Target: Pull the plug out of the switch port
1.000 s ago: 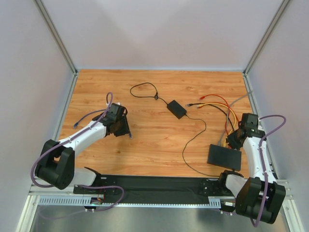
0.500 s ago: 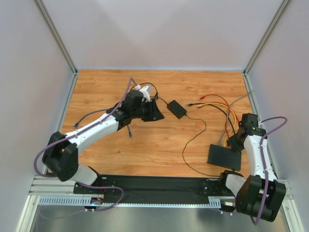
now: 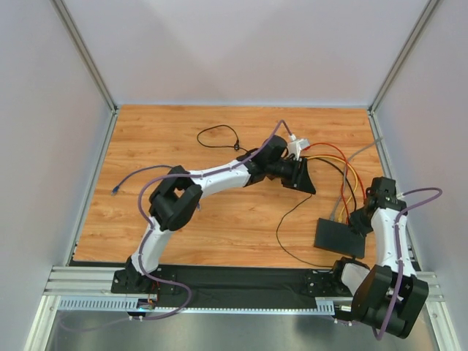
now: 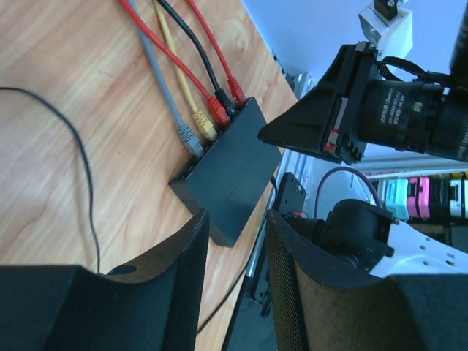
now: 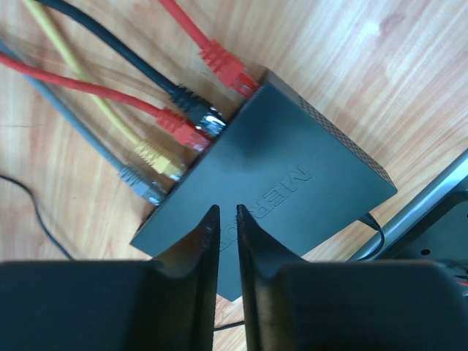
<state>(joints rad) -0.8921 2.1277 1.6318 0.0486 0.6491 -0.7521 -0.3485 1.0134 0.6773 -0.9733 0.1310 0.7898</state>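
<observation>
The switch [image 3: 338, 235] is a flat black box at the right front of the table; it also shows in the left wrist view [image 4: 234, 168] and the right wrist view [image 5: 285, 168]. Several plugs sit in its far edge: grey [image 5: 139, 183], yellow [image 5: 153, 157], red [image 5: 175, 124], black [image 5: 194, 102] and a second red [image 5: 227, 66]. My right gripper [image 5: 226, 210] hangs just above the switch's top, jaws almost together with nothing between them. My left gripper [image 4: 235, 219] is open and empty, up and left of the switch [image 3: 306, 183].
The red, yellow, black and grey cables [image 3: 340, 164] run from the switch toward the back right. A thin black power cord [image 3: 289, 216] loops over the middle of the table. A loose blue cable with a blue plug [image 3: 115, 189] lies at the left. The left arm [image 3: 219, 175] hides the adapter brick.
My left arm has swung from the left of the table across to the right, ending near the cables by the switch. My right gripper has shifted slightly nearer, over the switch.
</observation>
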